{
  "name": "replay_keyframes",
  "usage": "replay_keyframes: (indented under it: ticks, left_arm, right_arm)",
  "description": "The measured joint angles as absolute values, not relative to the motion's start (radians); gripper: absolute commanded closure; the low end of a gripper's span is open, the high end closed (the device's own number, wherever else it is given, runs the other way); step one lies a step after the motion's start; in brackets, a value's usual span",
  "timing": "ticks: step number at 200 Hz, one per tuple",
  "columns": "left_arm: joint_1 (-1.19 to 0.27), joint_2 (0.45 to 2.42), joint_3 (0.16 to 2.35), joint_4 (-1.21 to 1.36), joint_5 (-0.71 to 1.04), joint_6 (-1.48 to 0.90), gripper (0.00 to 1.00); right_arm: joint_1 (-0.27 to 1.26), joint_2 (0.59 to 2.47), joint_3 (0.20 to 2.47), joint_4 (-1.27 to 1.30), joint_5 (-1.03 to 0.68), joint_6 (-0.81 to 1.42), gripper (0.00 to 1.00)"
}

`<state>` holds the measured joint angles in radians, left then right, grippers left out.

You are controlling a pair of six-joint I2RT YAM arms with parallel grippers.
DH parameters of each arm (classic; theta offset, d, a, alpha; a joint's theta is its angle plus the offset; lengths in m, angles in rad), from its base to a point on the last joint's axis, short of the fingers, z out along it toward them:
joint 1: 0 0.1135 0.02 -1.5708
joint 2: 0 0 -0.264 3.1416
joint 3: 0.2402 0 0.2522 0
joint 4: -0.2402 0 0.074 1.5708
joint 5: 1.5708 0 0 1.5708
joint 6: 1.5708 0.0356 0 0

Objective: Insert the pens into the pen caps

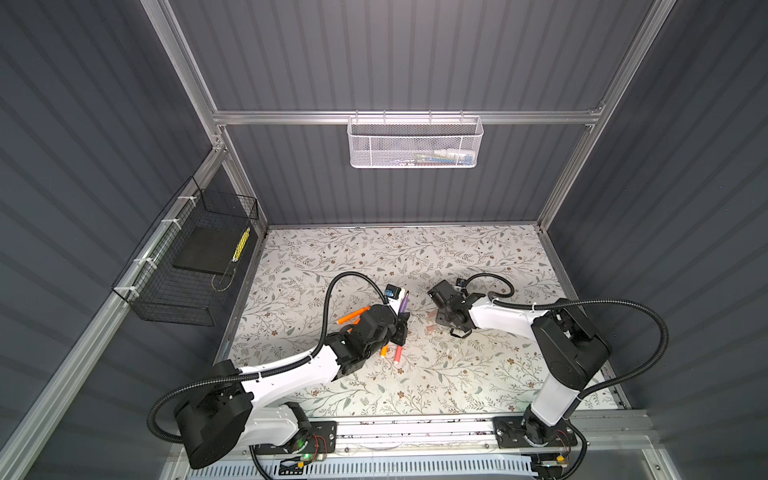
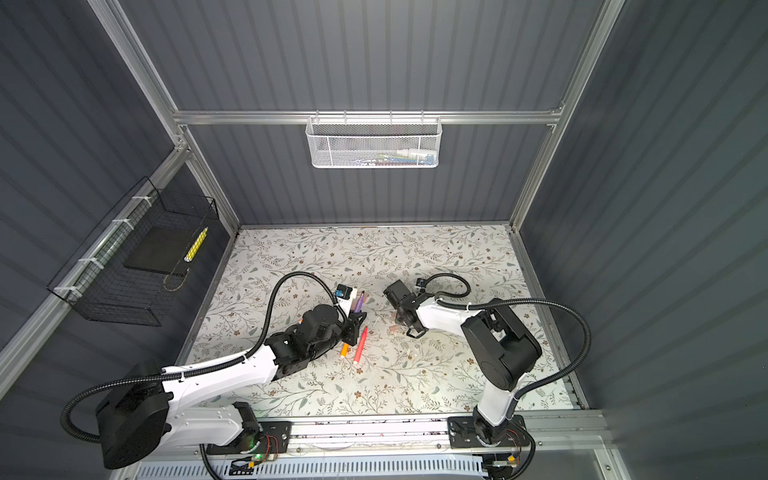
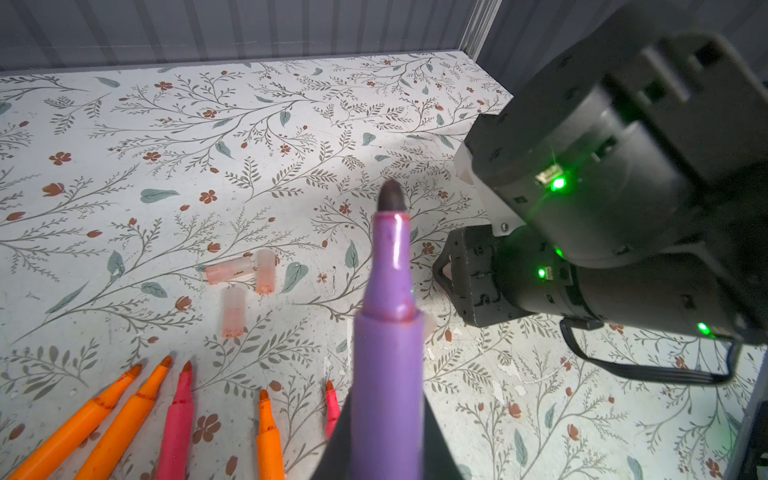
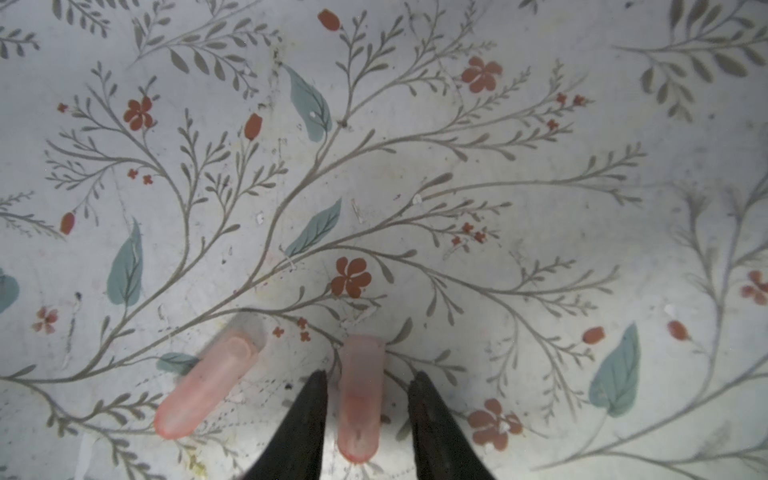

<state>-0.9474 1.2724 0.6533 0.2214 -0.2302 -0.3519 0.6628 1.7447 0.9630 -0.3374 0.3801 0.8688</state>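
Evidently found no pen capped yet. Noted purple pen held clear of the counter, nib bare and pointing away from the left pincer, pressed together on the barrel. Counted five more pens lying flat near that arm: three orange pens and two pink pens, all with nibs uncovered. Saw three pale pink caps lying loose just beyond those nibs, two seemingly touching at an angle, the third just beside them. Spotted two further caps under the right arm. Found one cap flat on the counter between the fingers of the right pincer, spread with a sliver of gap on either side and pinching nothing. Found a blurred cap just beside it, outside the fingers. Could not make out a sixth cap for certain. Judged the job barely begun: first pen in hand, first cap straddled but not gripped, mating of the two pending, five more pens to follow.
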Motion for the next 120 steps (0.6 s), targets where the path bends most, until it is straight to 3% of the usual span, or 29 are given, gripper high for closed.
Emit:
replay_keyframes:
  ticks: [52,120]
  left_arm:
    - [-0.947,1.272,0.653,0.221,-0.226,-0.352,1.00]
    - [-0.947,1.272,0.653,0.221,-0.218,-0.352,1.00]
  right_arm:
    - [0.663,1.778,0.971,-0.316,0.374,0.863,0.66]
    - [0.660,1.803,0.989,-0.294,0.389,0.859,0.80]
